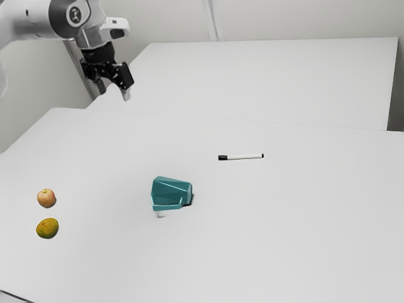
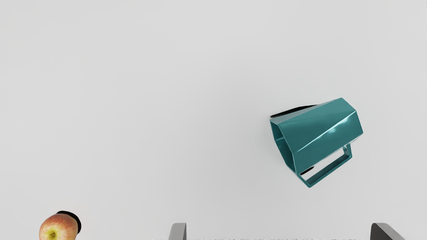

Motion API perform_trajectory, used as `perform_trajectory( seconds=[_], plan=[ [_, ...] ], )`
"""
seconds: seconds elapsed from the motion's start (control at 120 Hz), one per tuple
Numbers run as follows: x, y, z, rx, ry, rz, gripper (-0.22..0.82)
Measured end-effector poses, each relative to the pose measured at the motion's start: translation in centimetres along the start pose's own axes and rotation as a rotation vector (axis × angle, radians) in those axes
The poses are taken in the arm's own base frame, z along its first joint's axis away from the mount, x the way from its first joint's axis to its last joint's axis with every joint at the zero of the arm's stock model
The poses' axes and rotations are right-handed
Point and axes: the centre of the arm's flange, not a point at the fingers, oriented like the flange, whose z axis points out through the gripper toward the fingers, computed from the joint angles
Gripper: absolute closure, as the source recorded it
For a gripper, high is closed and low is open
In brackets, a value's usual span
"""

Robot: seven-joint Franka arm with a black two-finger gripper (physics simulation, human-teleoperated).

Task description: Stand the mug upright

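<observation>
One teal mug [image 2: 320, 133] lying sideways, well inside table edges [image 1: 29, 129], pincer [image 1: 114, 92] open.

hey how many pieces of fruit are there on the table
2. Both are toward the exterior view's left, past the tipped teal mug: a reddish apple, and a yellow-green fruit beside it, nearer the camera.
</observation>
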Motion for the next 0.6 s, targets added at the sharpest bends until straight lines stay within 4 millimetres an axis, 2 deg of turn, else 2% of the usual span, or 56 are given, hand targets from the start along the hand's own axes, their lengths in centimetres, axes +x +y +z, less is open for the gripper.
perform_trajectory(
  seconds=[0.175, 0.233, 0.333, 0.6],
  plan=[
    [-0.3, 0.2, 0.6, -0.043, 0.003, 0.016, 0.00],
    [-1.4, 0.5, 1.5, -0.075, -0.004, 0.016, 0.00],
    [-3.0, 0.1, 4.5, -0.184, -0.023, -0.015, 0.00],
    [-5.8, -2.6, 12.7, -0.510, -0.068, -0.186, 0.00]
  ],
)
